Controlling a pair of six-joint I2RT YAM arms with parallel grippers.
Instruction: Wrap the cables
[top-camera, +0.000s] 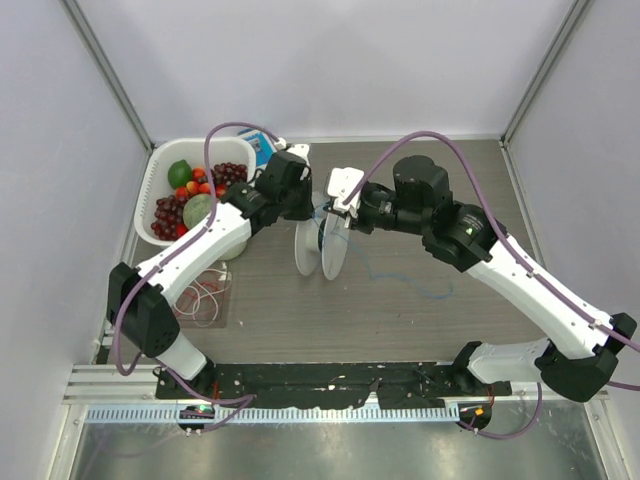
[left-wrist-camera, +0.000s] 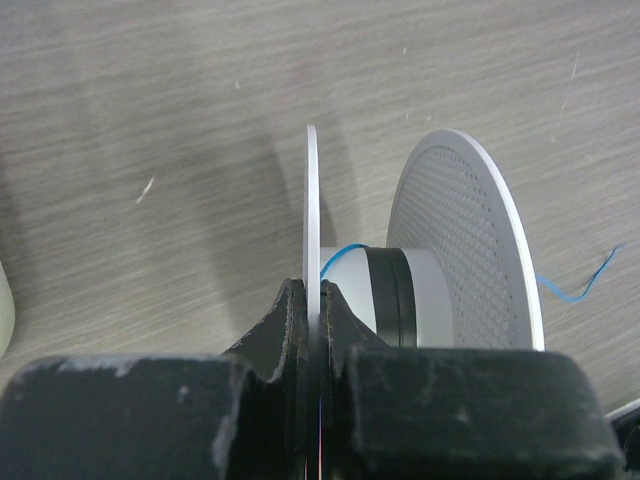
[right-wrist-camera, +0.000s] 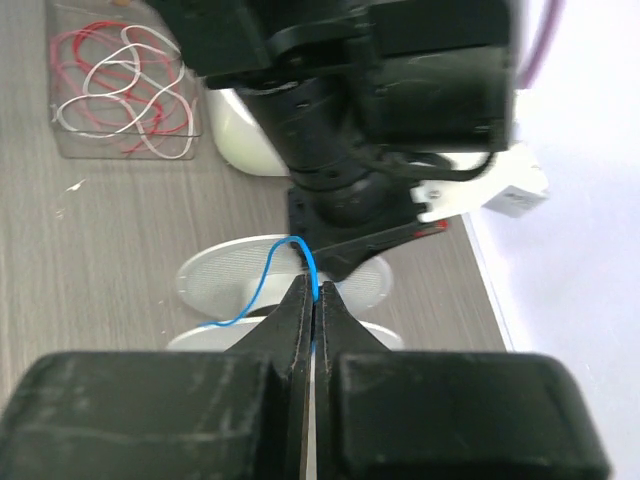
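Winding the blue cable onto the spool: clamping its flange in the left gripper, pinching cable at the hub in the right gripper; likely needing circling the hub next, keeping tension

The left gripper is pinching the upper edge of a thin white disc, which is standing upright and edge-on. The blue cable is curling off the white hub behind it and is trailing over the table beyond the perforated disc.
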